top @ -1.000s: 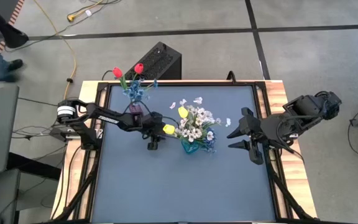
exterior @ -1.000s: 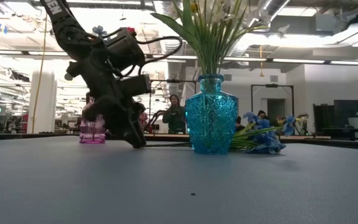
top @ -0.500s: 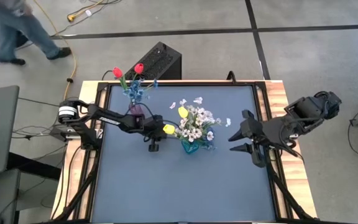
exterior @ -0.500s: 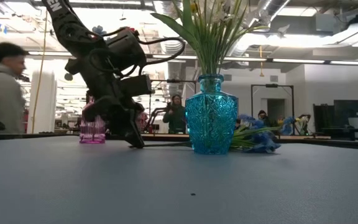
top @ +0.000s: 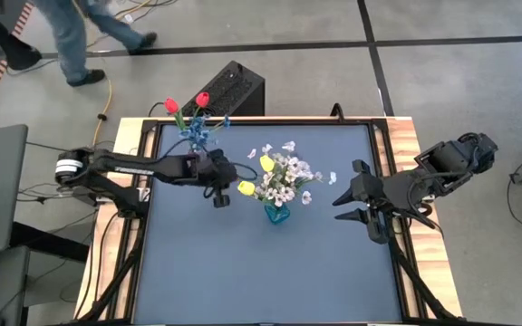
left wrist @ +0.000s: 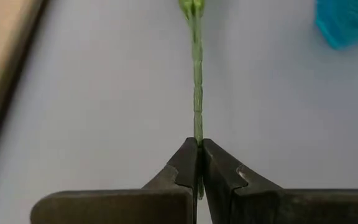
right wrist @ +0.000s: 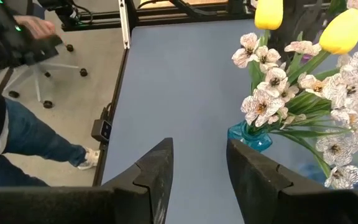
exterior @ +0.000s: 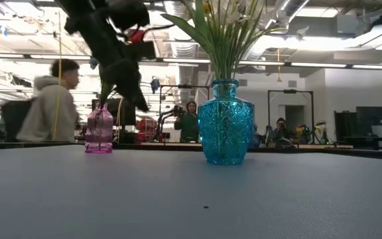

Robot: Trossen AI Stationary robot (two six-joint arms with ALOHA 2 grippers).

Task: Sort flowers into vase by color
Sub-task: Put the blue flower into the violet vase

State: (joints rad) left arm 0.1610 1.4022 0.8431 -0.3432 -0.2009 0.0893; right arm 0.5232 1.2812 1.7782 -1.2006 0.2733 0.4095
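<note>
item, near: my left gripper (left wrist: pixel 199 163), raised off the table, pinched tight on a thin green flower stem (left wrist: pixel 196 81). beyond: faceted teal glass vase (exterior: pixel 225 122) with white and yellow flowers (top: pixel 284 177). far: my right gripper (right wrist: pixel 199 167), fingers apart, empty, at the table's right edge.

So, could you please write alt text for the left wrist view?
The left gripper is shut on a thin green stem that runs straight away from it, above the grey table. Part of a blue vase shows at one corner.
</note>
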